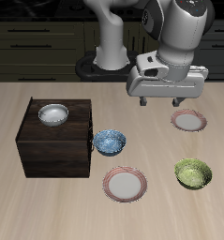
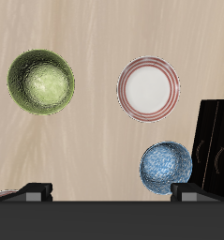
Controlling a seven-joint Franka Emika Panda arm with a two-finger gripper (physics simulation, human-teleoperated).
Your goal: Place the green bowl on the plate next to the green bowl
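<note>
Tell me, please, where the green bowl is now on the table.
The green bowl stands on the bare table near its front edge, beside the plate and apart from it. The gripper hangs farther back, not touching it.

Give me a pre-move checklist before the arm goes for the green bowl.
1. Green bowl upright, nothing inside: ok.
2. Plate beside it bare: ok.
3. Gripper empty: ok; open or shut: cannot tell.
4. Gripper above the bowl: not ok, it hangs farther back near the other plate.
5. Blue bowl clear of the bowl-to-plate path: ok.
</note>
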